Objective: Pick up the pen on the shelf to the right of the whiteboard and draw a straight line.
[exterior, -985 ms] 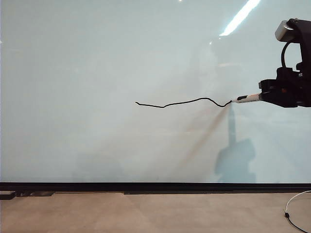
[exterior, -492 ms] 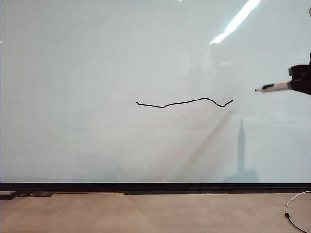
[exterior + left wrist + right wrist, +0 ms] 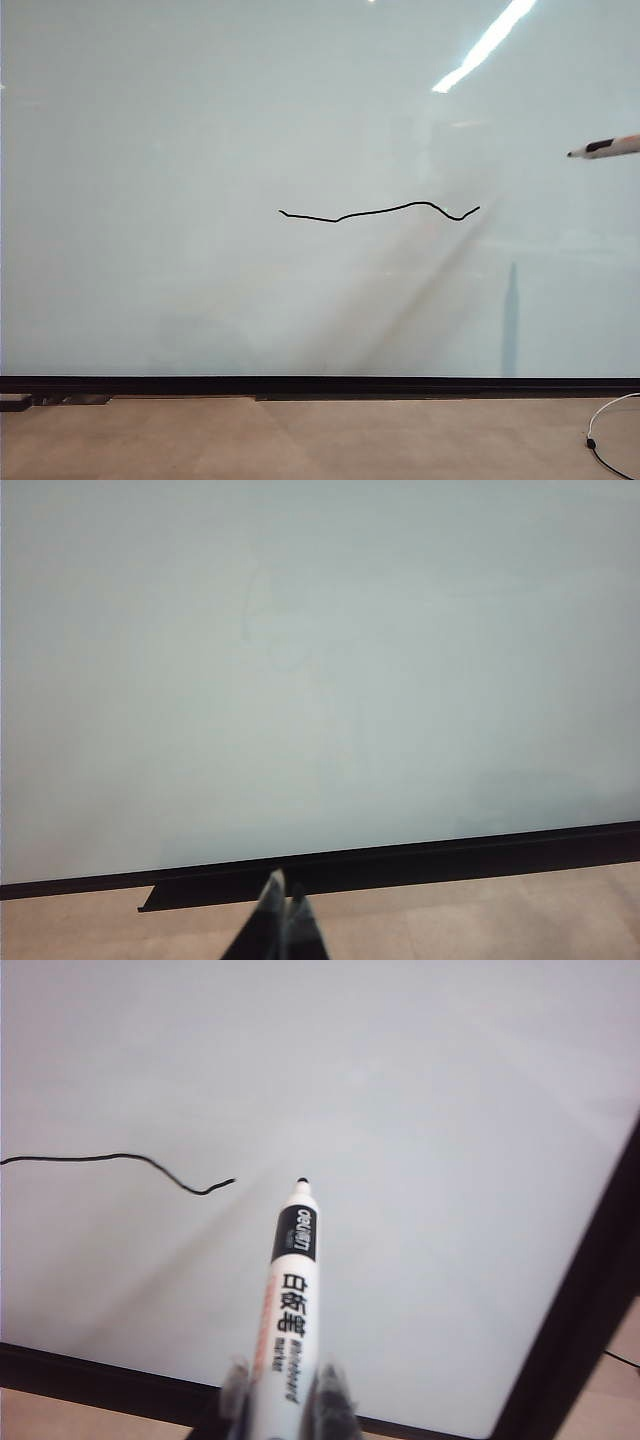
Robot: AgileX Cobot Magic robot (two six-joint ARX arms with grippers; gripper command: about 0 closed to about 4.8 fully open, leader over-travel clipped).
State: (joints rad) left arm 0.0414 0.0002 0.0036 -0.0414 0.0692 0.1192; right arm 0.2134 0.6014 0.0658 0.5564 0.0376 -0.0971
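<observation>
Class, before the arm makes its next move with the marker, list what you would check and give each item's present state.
1. Right gripper fingers clamp the pen: ok.
2. Pen tip lifted clear of the whiteboard: ok.
3. The straight line is drawn, unbroken: ok, though wavy.
4. Left gripper shut, low by the board's black strip, away from the line: ok.
5. Shelf to return the pen to: cannot tell, not in view.

Slim grey claw fingertips — paired
</observation>
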